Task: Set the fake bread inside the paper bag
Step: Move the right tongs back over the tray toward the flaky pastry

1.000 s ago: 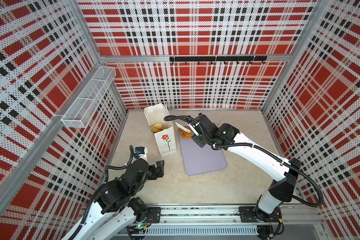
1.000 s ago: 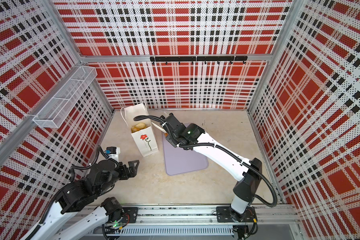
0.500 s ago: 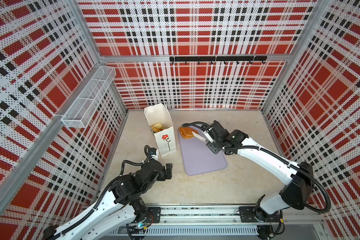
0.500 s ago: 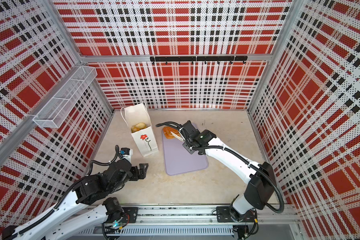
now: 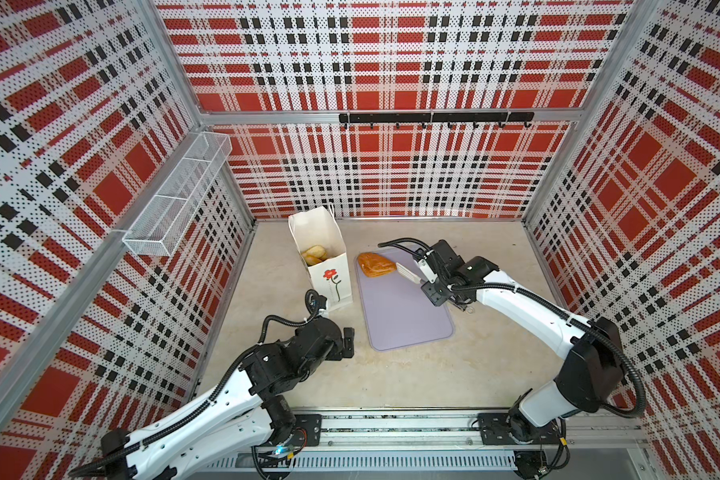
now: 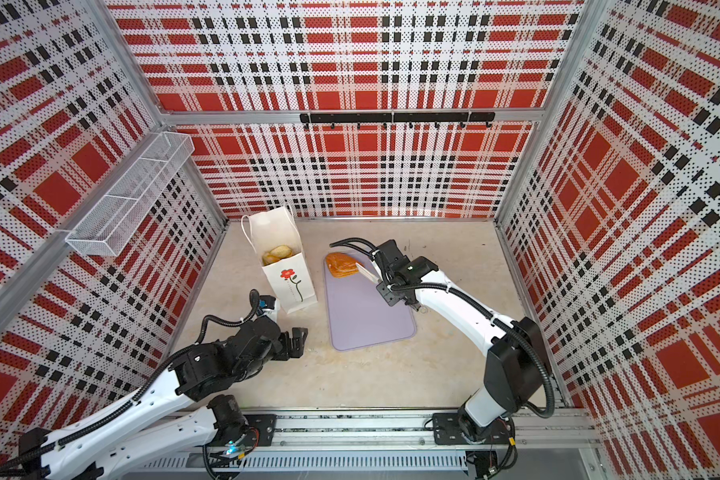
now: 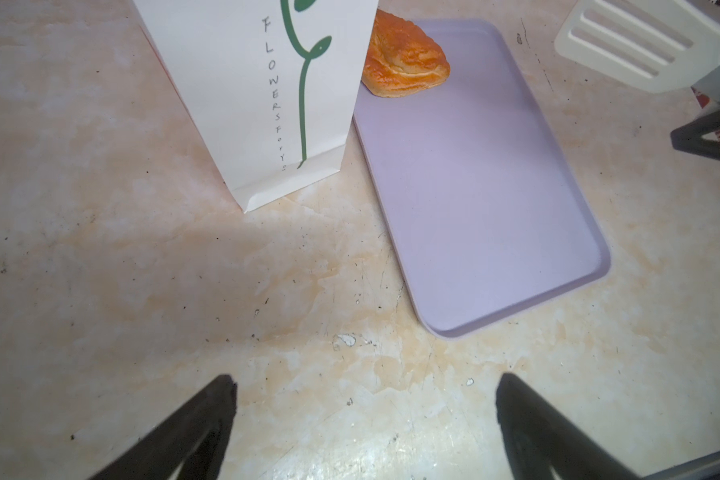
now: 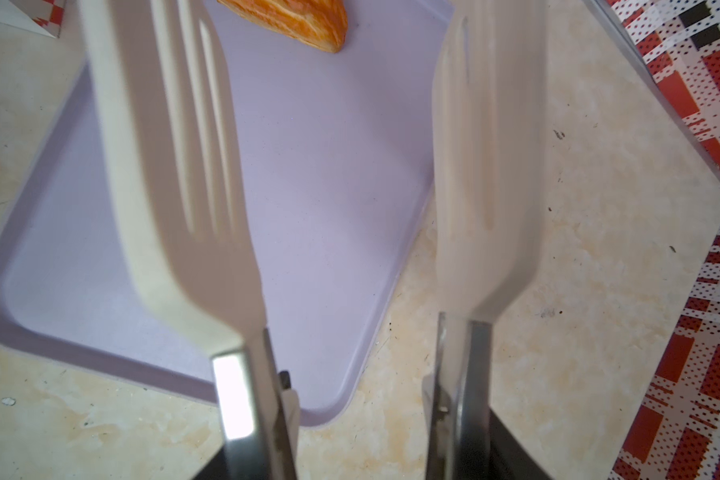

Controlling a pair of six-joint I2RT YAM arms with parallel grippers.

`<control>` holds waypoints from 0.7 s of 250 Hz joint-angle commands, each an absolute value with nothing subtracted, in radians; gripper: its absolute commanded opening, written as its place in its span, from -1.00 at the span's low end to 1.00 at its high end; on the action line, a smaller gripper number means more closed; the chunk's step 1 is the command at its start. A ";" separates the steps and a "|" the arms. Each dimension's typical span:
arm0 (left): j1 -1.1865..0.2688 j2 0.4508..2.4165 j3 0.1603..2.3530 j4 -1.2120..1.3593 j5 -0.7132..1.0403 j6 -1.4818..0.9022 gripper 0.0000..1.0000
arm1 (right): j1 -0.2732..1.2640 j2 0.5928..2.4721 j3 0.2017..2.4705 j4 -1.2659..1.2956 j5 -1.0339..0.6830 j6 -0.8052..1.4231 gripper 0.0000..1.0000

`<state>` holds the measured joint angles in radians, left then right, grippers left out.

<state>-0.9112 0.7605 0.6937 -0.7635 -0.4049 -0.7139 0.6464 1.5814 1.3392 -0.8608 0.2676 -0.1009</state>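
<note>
1 pastry (image 5: 376,264) on tray (image 5: 408,320), 2 in bag (image 5: 334,280). L gripper (image 7: 364,381) wide; R gripper (image 5: 428,274) holds tongs (image 8: 171,166).

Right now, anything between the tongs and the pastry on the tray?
Nothing, just bare tray between tongs and pastry. Clearest in the left wrist view; in both top views the tips seem to meet the pastry's edge.

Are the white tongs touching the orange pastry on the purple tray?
Apart. The left wrist view shows a clear gap: bare tray lies between the tongs and the pastry.
</note>
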 commanded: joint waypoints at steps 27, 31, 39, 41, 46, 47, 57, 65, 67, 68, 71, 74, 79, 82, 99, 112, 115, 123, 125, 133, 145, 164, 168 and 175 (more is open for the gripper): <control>-0.917 0.807 0.683 -0.714 -0.395 -0.720 0.99 | 0.627 1.628 1.324 -0.796 0.235 -0.114 0.15; -0.917 0.809 0.681 -0.712 -0.394 -0.719 0.99 | 0.625 1.631 1.324 -0.794 0.235 -0.117 0.15; -0.917 0.814 0.680 -0.707 -0.390 -0.719 0.99 | 0.621 1.637 1.322 -0.790 0.230 -0.123 0.15; -0.917 0.814 0.678 -0.705 -0.390 -0.720 0.99 | 0.619 1.639 1.322 -0.788 0.230 -0.124 0.15; -0.918 0.819 0.677 -0.702 -0.388 -0.720 0.99 | 0.617 1.642 1.323 -0.785 0.225 -0.128 0.15; -0.917 0.819 0.677 -0.702 -0.388 -0.720 0.99 | 0.616 1.643 1.324 -0.784 0.224 -0.128 0.15; -0.917 0.823 0.674 -0.697 -0.384 -0.721 0.99 | 0.612 1.649 1.324 -0.780 0.219 -0.136 0.15; -0.918 0.827 0.673 -0.691 -0.382 -0.721 0.99 | 0.610 1.654 1.325 -0.776 0.216 -0.143 0.15; -0.918 0.827 0.673 -0.691 -0.382 -0.721 0.99 | 0.609 1.657 1.325 -0.775 0.215 -0.146 0.15; -0.918 0.828 0.673 -0.690 -0.382 -0.722 0.99 | 0.609 1.657 1.326 -0.775 0.215 -0.147 0.15; -0.918 0.830 0.672 -0.688 -0.381 -0.721 0.99 | 0.608 1.660 1.327 -0.775 0.214 -0.149 0.15; -0.917 0.831 0.671 -0.687 -0.379 -0.721 0.99 | 0.606 1.662 1.328 -0.774 0.213 -0.151 0.15; -0.917 0.833 0.670 -0.686 -0.378 -0.722 0.99 | 0.604 1.667 1.331 -0.775 0.210 -0.153 0.15; -0.918 0.834 0.670 -0.685 -0.377 -0.722 0.99 | 0.603 1.669 1.331 -0.775 0.210 -0.154 0.15; -0.918 0.842 0.667 -0.680 -0.370 -0.723 0.99 | 0.595 1.684 1.341 -0.776 0.203 -0.165 0.15; -0.918 0.851 0.666 -0.676 -0.364 -0.723 0.99 | 0.590 1.697 1.348 -0.774 0.195 -0.177 0.15; -0.919 0.853 0.666 -0.674 -0.363 -0.723 0.99 | 0.589 1.701 1.349 -0.773 0.193 -0.182 0.15; -0.919 0.858 0.664 -0.672 -0.359 -0.722 0.99 | 0.587 1.710 1.353 -0.770 0.191 -0.191 0.15; -0.920 0.859 0.664 -0.671 -0.358 -0.722 0.99 | 0.587 1.711 1.354 -0.770 0.189 -0.193 0.15; -0.919 0.864 0.664 -0.669 -0.355 -0.722 0.99 | 0.585 1.723 1.362 -0.769 0.189 -0.202 0.15; -0.919 0.871 0.664 -0.667 -0.351 -0.723 0.99 | 0.583 1.739 1.371 -0.767 0.190 -0.218 0.15; -0.919 0.879 0.664 -0.663 -0.347 -0.723 0.99 | 0.581 1.766 1.392 -0.764 0.189 -0.241 0.15; -0.919 0.879 0.664 -0.663 -0.347 -0.723 0.99 | 0.580 1.772 1.397 -0.763 0.189 -0.245 0.15; -0.919 0.881 0.664 -0.661 -0.345 -0.723 0.99 | 0.580 1.780 1.404 -0.761 0.189 -0.254 0.15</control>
